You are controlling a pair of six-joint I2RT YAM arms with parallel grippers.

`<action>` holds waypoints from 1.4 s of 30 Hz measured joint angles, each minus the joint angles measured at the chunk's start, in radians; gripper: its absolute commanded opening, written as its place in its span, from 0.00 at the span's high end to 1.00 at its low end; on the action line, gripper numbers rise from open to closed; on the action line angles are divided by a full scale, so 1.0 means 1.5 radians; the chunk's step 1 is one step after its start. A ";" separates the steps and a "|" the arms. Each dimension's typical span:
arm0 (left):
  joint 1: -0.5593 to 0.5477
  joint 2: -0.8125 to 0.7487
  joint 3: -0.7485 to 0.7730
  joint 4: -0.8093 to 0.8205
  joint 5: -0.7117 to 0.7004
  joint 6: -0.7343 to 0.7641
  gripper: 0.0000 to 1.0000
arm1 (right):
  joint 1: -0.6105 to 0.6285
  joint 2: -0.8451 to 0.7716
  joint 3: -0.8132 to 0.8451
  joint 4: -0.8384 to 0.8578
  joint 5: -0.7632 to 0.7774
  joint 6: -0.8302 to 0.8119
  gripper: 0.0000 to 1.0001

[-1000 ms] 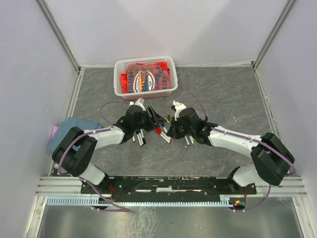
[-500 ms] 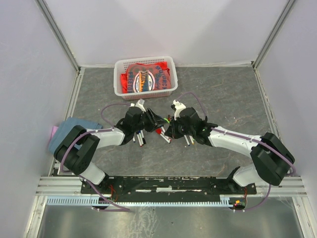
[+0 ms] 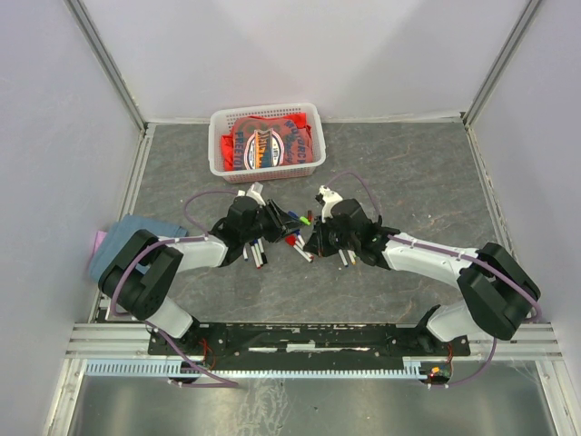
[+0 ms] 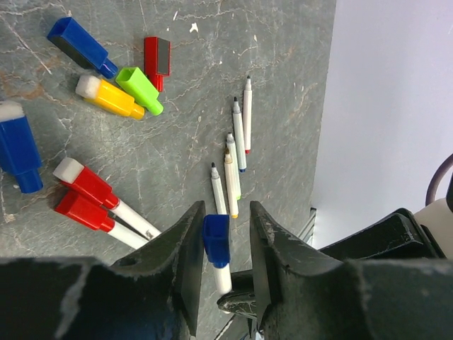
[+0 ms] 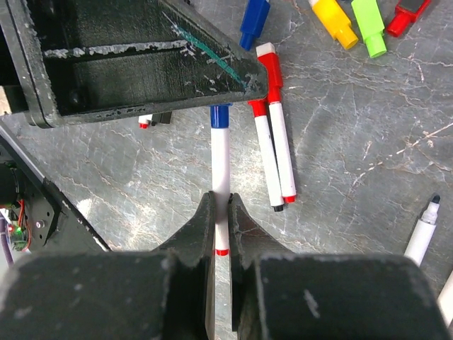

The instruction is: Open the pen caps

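At the middle of the tabletop the two arms meet tip to tip over a scatter of pens. The right fingers are clenched on the white barrel of a blue-capped pen, which points lengthwise toward the left arm. Its blue cap sits between the left fingers. One finger lies against the cap, but a strip of tabletop shows between the cap and the other finger, so they stand slightly apart and do not clamp it.

Just beside this pen, two red-capped pens lie side by side, touching. Near them is a cluster of loose caps: a yellow cap touching a green cap, a red cap just beside the green one, and a loose blue cap a little apart. A handful of uncapped pens lie nearly parallel close by, their bare tips showing.

A white basket stands at the far edge of the tabletop, left of centre, holding red printed material. A blue cloth lies at the left edge, with something pink showing beside it.
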 measured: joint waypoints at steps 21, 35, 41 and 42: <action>0.007 0.000 -0.026 0.064 0.021 -0.007 0.97 | -0.017 -0.011 -0.018 0.034 -0.033 0.026 0.72; 0.007 0.001 -0.031 0.137 0.060 -0.029 0.97 | -0.036 -0.009 -0.019 0.082 -0.073 0.055 0.77; 0.009 0.008 -0.031 0.158 0.072 -0.030 0.97 | -0.045 0.004 -0.019 0.093 -0.091 0.062 0.99; 0.010 0.012 -0.031 0.160 0.072 -0.030 0.97 | -0.047 0.007 -0.019 0.095 -0.093 0.062 0.99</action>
